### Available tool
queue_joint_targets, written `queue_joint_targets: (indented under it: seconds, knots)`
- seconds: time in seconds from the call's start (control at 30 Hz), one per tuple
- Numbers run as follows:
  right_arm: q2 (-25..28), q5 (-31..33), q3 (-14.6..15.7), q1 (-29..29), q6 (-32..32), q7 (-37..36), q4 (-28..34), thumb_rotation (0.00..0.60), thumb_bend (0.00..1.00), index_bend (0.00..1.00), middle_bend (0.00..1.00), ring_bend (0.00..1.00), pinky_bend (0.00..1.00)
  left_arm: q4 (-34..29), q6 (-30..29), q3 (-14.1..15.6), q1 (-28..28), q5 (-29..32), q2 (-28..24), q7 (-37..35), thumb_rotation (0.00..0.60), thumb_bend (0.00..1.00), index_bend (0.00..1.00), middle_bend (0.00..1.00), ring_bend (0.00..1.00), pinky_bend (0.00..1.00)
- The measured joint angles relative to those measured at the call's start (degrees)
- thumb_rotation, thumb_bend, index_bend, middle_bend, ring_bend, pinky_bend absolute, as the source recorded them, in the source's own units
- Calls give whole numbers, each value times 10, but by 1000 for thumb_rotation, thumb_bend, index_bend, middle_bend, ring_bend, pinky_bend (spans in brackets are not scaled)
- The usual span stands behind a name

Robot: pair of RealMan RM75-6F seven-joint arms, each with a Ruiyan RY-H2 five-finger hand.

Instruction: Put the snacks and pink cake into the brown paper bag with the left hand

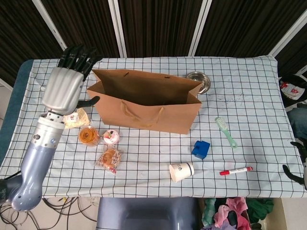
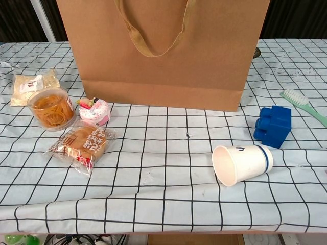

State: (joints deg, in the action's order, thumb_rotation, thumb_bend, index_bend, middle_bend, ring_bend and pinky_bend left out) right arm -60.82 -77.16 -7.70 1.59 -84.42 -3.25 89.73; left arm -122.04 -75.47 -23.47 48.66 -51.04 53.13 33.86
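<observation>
Brown paper bag stands open at upper centre of the head view, and I see nothing inside it. My left hand hovers at upper left, fingers spread, holding nothing. All items remain on the table left of the bag: pale packet, clear tub, pink cake, wrapped bun. I judge the task unstarted.
</observation>
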Motion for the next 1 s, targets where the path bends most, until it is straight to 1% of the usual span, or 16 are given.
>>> queue_joint_targets:
  seconds: [0.13, 0.23, 0.3, 0.33, 0.43, 0.6, 0.77, 0.87, 1.0]
  knots:
    - [0, 1, 0, 0, -1, 2, 1, 600, 211, 208, 110, 248, 332, -14, -22, 70, -87, -93, -31, -42, 600, 0, 169, 96, 0, 64]
    - [0, 1, 0, 0, -1, 4, 1, 600, 210, 208, 110, 248, 332, 1, -26, 112, -137, -136, -39, -99, 600, 0, 167, 93, 0, 64]
    - [-1, 0, 0, 0, -1, 5, 1, 600, 210, 208, 110, 248, 332, 18, -20, 134, -153, -146, -41, -134, 600, 0, 161, 89, 0, 64]
    - [-1, 0, 0, 0, -1, 6, 2, 600, 210, 208, 110, 248, 332, 31, -10, 147, -160, -151, -40, -156, 600, 0, 156, 88, 0, 64]
    - [-1, -2, 0, -1, -3, 8, 3, 600, 210, 208, 110, 248, 332, 60, 30, 170, -168, -161, -36, -195, 600, 0, 147, 87, 0, 67]
    - [0, 1, 0, -2, -3, 7, 3, 600, 210, 208, 110, 248, 332, 119, 119, 192, -164, -171, -11, -248, 600, 0, 136, 87, 0, 70]
    - [2, 0, -1, -2, -4, 4, 4, 600, 210, 208, 110, 248, 332, 189, 205, 200, -137, -154, 56, -261, 600, 0, 133, 84, 0, 74]
    - [3, 1, -1, -2, -3, 3, 4, 600, 210, 208, 110, 248, 332, 215, 236, 203, -121, -132, 93, -254, 600, 0, 133, 81, 0, 77]
    - [3, 0, -1, -2, -2, 2, 4, 600, 210, 208, 110, 248, 332, 236, 247, 201, -110, -108, 122, -237, 600, 0, 133, 80, 0, 77]
